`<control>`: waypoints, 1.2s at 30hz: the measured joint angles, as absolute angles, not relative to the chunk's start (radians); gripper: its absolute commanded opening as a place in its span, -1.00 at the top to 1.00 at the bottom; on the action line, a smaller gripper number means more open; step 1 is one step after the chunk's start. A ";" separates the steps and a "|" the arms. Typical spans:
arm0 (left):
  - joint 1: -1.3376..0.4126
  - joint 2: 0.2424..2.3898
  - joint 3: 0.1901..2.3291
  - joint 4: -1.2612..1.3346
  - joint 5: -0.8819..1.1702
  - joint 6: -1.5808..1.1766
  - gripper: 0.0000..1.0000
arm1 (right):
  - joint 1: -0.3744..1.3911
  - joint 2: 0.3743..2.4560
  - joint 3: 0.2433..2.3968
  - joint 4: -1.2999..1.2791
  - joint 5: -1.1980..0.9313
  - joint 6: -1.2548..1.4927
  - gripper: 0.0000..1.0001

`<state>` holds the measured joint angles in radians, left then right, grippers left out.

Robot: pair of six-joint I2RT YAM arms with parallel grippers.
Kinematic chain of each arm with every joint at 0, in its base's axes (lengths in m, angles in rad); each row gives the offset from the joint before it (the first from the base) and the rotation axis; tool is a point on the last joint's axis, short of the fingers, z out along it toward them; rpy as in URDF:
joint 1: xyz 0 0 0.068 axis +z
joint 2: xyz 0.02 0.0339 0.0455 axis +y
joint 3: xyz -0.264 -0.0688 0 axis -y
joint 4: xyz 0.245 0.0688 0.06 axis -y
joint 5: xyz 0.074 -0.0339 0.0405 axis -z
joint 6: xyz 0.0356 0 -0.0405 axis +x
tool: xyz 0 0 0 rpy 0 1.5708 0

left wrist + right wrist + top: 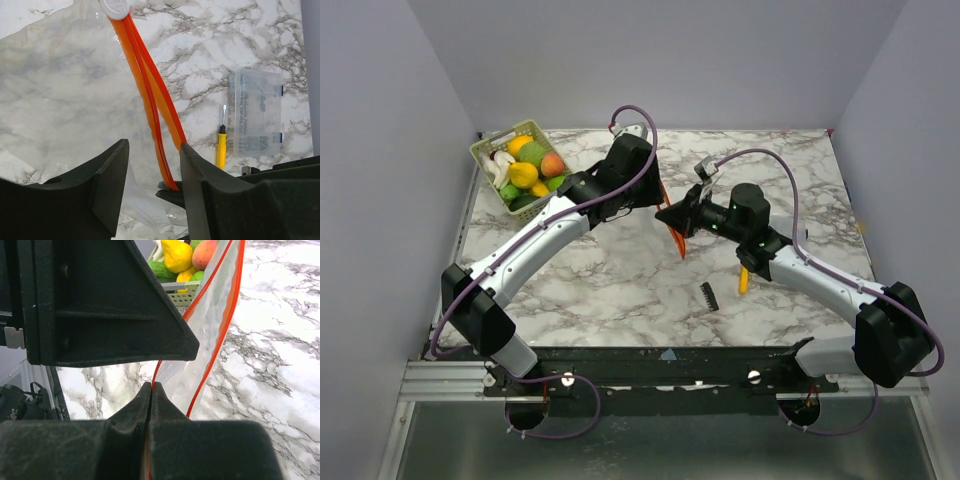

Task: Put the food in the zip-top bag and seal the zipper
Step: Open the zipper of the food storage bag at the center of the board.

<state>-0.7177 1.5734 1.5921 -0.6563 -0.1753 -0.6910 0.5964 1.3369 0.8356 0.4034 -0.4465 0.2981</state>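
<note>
- The right tool point(151, 386) has its fingers pressed together, pinching one end of the zipper point(226, 322). An orange sliver shows in the seam between them.
- The left tool point(153, 145) is spread. The zipper's two orange strips run through the gap close to one finger point(192, 175), and nothing is clamped.
- The zip-top bag point(60, 90) is near the middle of the marble surface point(620, 290), between the two tools.
- From above, the zipper's long axis runs roughly from the far edge toward the near edge, slightly slanted.
- The strips part as they leave the right tool, so the mouth is open. A white slider point(115, 6) sits at the far end, cut off by the frame.
- The toy fruits and vegetables point(525, 172) lie piled in a light green slotted basket point(500, 136) at the far left corner.
- A yellow-handled screwdriver point(221, 147) lies just beside a clear box point(255, 112) on the right side of the surface.
- In the top view the bag's film is almost invisible and the left tool's fingertips are hidden by the wrist. The left arm's dark body blocks much of the right wrist view.
</note>
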 measured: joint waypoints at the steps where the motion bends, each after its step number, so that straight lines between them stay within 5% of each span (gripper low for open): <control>1: -0.718 1.574 1.592 -0.656 -0.175 -0.691 0.13 | 0.597 1.337 0.835 0.403 -0.446 0.298 0.99; 6: -0.717 1.578 1.591 -0.652 -0.175 -0.684 0.69 | 0.601 1.336 0.832 0.403 -0.445 0.298 0.94; 10: -0.718 1.578 1.567 -0.636 -0.176 -0.672 1.00 | 0.610 1.336 0.823 0.403 -0.442 0.304 0.18; 13: -0.718 1.578 1.542 -0.635 -0.181 -0.654 1.00 | 0.611 1.336 0.818 0.399 -0.421 0.308 -0.05; 19: -0.718 1.567 1.531 -0.638 -0.218 -0.616 1.00 | 0.614 1.327 0.824 0.360 -0.376 0.320 -0.20; 29: -0.718 1.563 1.531 -0.640 -0.223 -0.590 1.00 | 0.614 1.270 0.835 0.275 -0.093 0.352 -0.17; 36: -0.718 1.563 1.531 -0.650 -0.211 -0.590 1.00 | 0.614 1.303 0.870 0.235 -0.083 0.377 -0.14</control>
